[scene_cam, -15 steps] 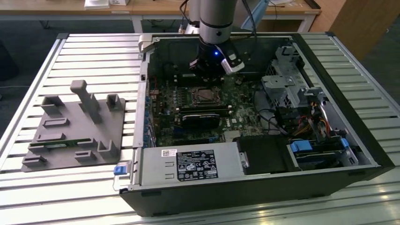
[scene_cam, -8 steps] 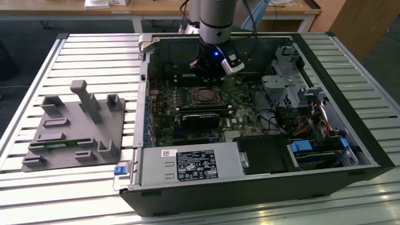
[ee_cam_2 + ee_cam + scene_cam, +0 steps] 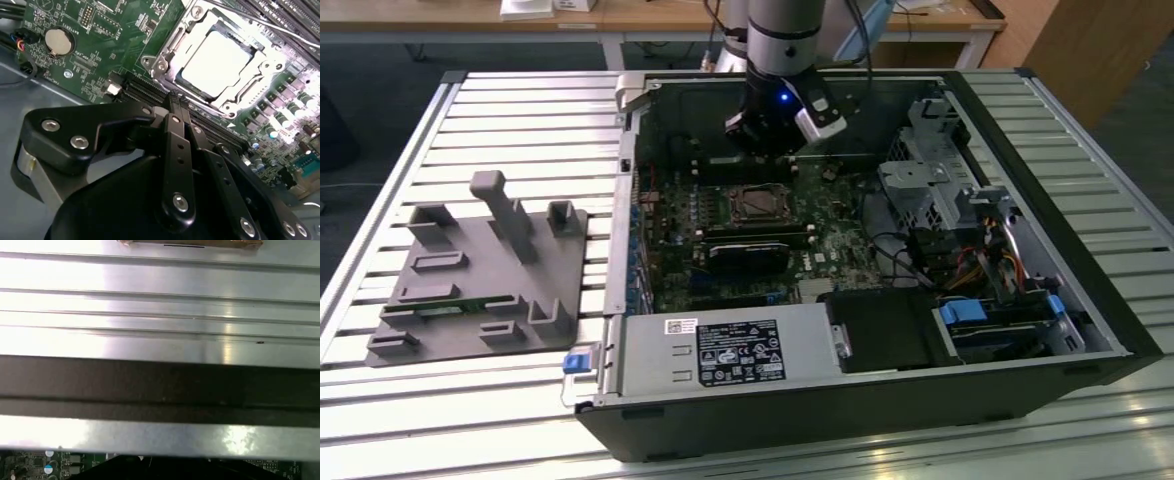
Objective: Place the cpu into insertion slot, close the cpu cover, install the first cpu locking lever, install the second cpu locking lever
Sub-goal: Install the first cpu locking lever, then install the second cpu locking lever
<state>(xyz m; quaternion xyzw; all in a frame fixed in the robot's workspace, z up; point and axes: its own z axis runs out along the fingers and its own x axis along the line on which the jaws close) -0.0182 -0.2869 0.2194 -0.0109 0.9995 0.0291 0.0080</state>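
A ribbed metal surface (image 3: 494, 110) of pale silver slats spans the exterior view, catching bright reflections along its near edge. Behind it runs a light wooden desk (image 3: 654, 18) on white legs, with papers (image 3: 527, 9) lying on top. The floor (image 3: 374, 70) beneath is dark grey. At the exterior view's right stands a brown wooden panel (image 3: 1101, 50).

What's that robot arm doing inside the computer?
The arm's end effector is hanging inside an open computer case, just above the green circuit board. The cpu already sits in the insertion slot, and the cpu cover, a silver frame, lies closed around it. The end effector holds nothing and is poised right beside the socket. A grey fixture block rests on the table at the exterior view's left.
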